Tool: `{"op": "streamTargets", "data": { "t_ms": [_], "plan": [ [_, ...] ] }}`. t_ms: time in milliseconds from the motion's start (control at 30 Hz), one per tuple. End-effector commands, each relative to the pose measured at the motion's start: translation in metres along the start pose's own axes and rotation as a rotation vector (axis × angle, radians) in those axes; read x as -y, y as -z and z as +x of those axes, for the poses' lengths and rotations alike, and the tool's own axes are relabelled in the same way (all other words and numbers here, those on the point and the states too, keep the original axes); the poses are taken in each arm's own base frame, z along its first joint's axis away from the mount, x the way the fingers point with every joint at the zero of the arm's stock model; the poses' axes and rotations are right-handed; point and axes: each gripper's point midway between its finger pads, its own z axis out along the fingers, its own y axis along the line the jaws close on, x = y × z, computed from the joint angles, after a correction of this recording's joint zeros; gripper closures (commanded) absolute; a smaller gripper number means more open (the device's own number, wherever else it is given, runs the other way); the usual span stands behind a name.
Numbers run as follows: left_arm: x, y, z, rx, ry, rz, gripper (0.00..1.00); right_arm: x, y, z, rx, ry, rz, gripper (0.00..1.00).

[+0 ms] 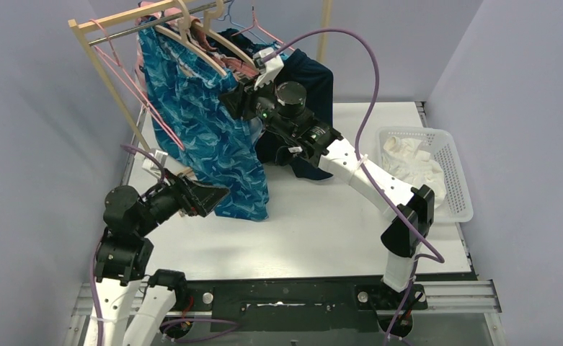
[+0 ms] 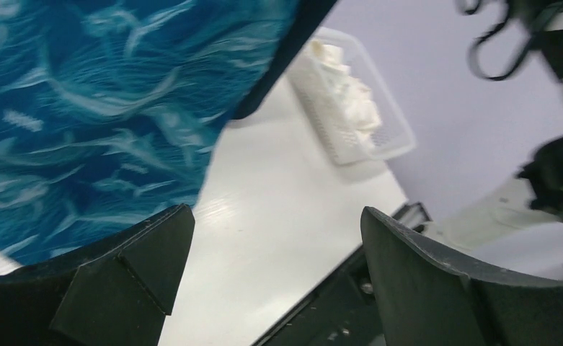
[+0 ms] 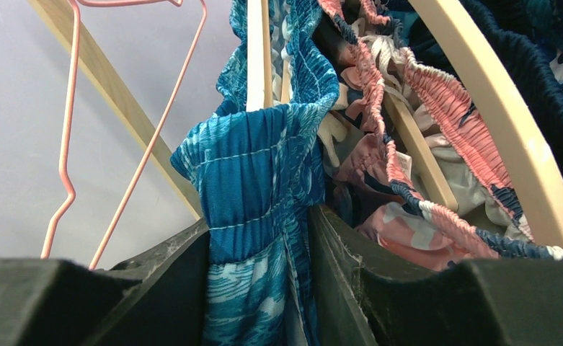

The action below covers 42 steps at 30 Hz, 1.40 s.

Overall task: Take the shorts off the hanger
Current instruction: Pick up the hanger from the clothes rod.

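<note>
White pair [image 1: 408,160] in basket [image 1: 460,210] at right edge; my right gripper [image 3: 260,241] pinches the blue patterned shorts [image 3: 253,162] at the waistband, left gripper [image 2: 278,241] gapes empty; other pairs [image 3: 408,94] not yet off, far-left corner.

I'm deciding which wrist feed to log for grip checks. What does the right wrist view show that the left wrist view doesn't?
Only the right wrist view: the right gripper shut on the elastic waistband of the blue patterned shorts, with a wooden hanger, a pink wire hanger and the pink-and-navy floral shorts beside it. Only the left wrist view: the left gripper open and empty, the table, and the white basket holding white fabric. Both: blue patterned fabric, apparently the same pair.
</note>
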Motion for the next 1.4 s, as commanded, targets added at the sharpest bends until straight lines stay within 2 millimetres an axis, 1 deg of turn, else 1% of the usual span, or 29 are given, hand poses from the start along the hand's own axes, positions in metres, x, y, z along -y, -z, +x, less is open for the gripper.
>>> {"op": "streamTargets", "data": {
  "t_ms": [0, 67, 133, 233, 300, 333, 367, 433, 500, 567, 667, 767, 900, 933, 1033, 1200, 1300, 1367],
  "plan": [
    [0.091, 0.015, -0.054, 0.077, -0.034, 0.317, 0.13, 0.005, 0.015, -0.009, -0.010, -0.010, 0.009, 0.92],
    [0.113, 0.019, -0.069, 0.073, -0.031, 0.380, 0.13, 0.004, 0.015, -0.007, -0.016, -0.009, 0.001, 0.89],
    [0.129, 0.022, -0.087, 0.103, -0.025, 0.412, 0.13, 0.003, 0.015, -0.004, -0.026, -0.006, -0.011, 0.85],
    [0.142, 0.021, -0.117, 0.174, -0.019, 0.406, 0.13, 0.003, 0.016, -0.002, -0.031, -0.006, -0.013, 0.83],
    [0.145, 0.015, -0.138, 0.223, -0.007, 0.391, 0.14, 0.002, 0.016, -0.001, -0.032, -0.011, -0.017, 0.82],
    [0.143, 0.010, -0.148, 0.247, 0.004, 0.371, 0.14, 0.002, 0.016, -0.001, -0.034, -0.014, -0.020, 0.82],
    [0.136, 0.004, -0.159, 0.277, 0.025, 0.326, 0.15, 0.002, 0.017, 0.000, -0.035, -0.016, -0.022, 0.82],
    [0.117, -0.012, -0.180, 0.338, 0.051, 0.228, 0.17, 0.001, 0.019, 0.001, -0.034, -0.021, -0.026, 0.82],
    [0.093, -0.030, -0.198, 0.390, 0.089, 0.132, 0.22, -0.001, 0.021, 0.002, -0.030, -0.024, -0.035, 0.82],
    [0.082, -0.045, -0.213, 0.425, 0.104, 0.098, 0.24, -0.002, 0.024, 0.005, -0.033, -0.028, -0.043, 0.82],
    [0.077, -0.066, -0.232, 0.435, 0.102, 0.094, 0.27, -0.007, 0.026, 0.006, -0.038, -0.026, -0.071, 0.82],
    [0.065, -0.084, -0.239, 0.427, 0.100, 0.065, 0.27, -0.013, 0.028, 0.006, -0.046, -0.017, -0.102, 0.82],
    [0.055, -0.102, -0.242, 0.428, 0.093, 0.062, 0.27, -0.022, 0.029, 0.006, -0.050, -0.005, -0.142, 0.81],
    [0.052, -0.107, -0.241, 0.425, 0.094, 0.060, 0.27, -0.025, 0.029, 0.007, -0.053, -0.001, -0.151, 0.82],
    [0.052, -0.116, -0.240, 0.405, 0.078, 0.073, 0.27, -0.028, 0.028, 0.009, -0.071, 0.012, -0.163, 0.89],
    [0.069, -0.117, -0.238, 0.387, 0.022, 0.140, 0.30, -0.041, 0.032, 0.017, -0.100, 0.043, -0.201, 0.99],
    [0.080, -0.118, -0.234, 0.361, -0.016, 0.200, 0.30, -0.052, 0.033, 0.019, -0.110, 0.065, -0.244, 1.00],
    [0.086, -0.119, -0.234, 0.355, -0.037, 0.236, 0.32, -0.059, 0.033, 0.020, -0.120, 0.080, -0.264, 1.00]
  ]
}}
